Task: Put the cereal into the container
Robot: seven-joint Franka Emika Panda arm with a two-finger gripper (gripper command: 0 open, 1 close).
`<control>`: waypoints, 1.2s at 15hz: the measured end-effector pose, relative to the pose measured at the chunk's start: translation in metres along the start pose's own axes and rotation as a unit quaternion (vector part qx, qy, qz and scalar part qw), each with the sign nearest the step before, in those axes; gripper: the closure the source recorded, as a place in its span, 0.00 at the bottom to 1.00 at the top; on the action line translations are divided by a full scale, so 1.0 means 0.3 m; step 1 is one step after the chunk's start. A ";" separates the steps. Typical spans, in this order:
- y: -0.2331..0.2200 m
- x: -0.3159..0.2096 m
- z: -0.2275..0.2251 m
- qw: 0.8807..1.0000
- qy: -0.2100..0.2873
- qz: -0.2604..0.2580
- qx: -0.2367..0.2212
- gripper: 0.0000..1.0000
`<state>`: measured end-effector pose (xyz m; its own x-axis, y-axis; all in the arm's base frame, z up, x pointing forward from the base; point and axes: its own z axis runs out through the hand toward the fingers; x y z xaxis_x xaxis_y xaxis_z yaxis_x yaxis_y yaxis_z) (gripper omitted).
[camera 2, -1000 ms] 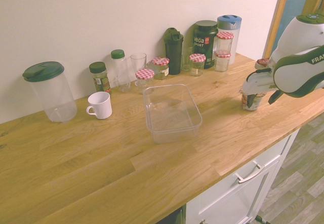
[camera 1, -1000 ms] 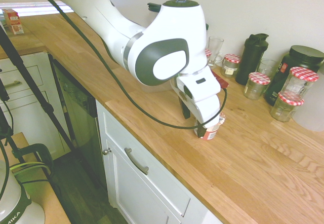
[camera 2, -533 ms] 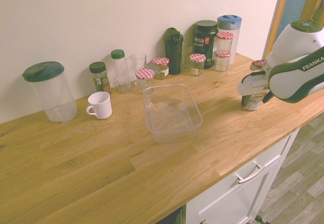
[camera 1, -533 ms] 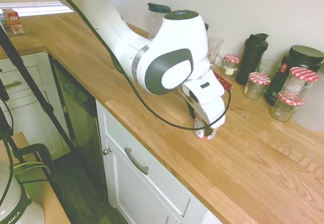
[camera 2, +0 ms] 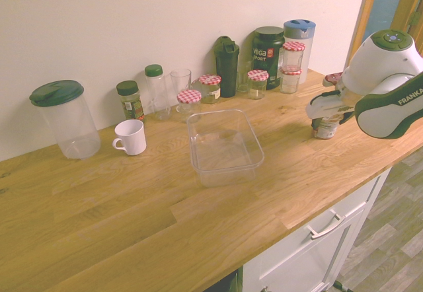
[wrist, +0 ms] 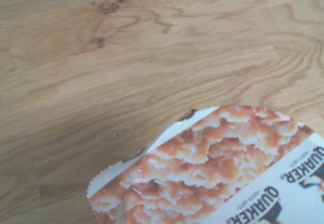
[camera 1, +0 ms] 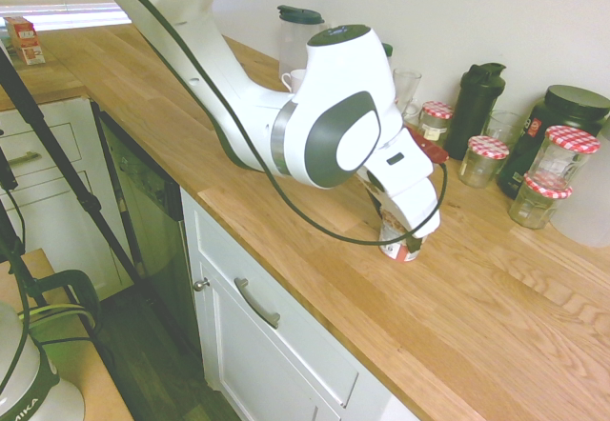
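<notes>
the gripper (camera 2: 328, 126) is down around the cup (camera 2: 324, 131), its fingers spread wide. the cup stands upright on the counter (camera 2: 152, 213), well apart from the tub (camera 2: 225, 153), which sits nearer the white mug (camera 2: 131, 138).

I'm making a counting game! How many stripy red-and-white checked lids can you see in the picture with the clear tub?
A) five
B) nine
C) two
A: one sits on each of the glass jars, including the two stacked beside the black Vega tub.
</notes>
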<state>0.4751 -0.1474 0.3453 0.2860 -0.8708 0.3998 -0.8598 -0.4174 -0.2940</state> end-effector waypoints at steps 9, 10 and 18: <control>-0.037 -0.024 0.007 1.000 0.016 -0.015 0.018 1.00; -0.039 -0.028 0.006 1.000 0.017 -0.017 0.019 1.00; -0.050 -0.036 -0.009 0.999 0.024 -0.011 0.033 1.00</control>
<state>0.4836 -0.1312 0.3479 0.2824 -0.8489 0.4469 -0.8239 -0.4532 -0.3402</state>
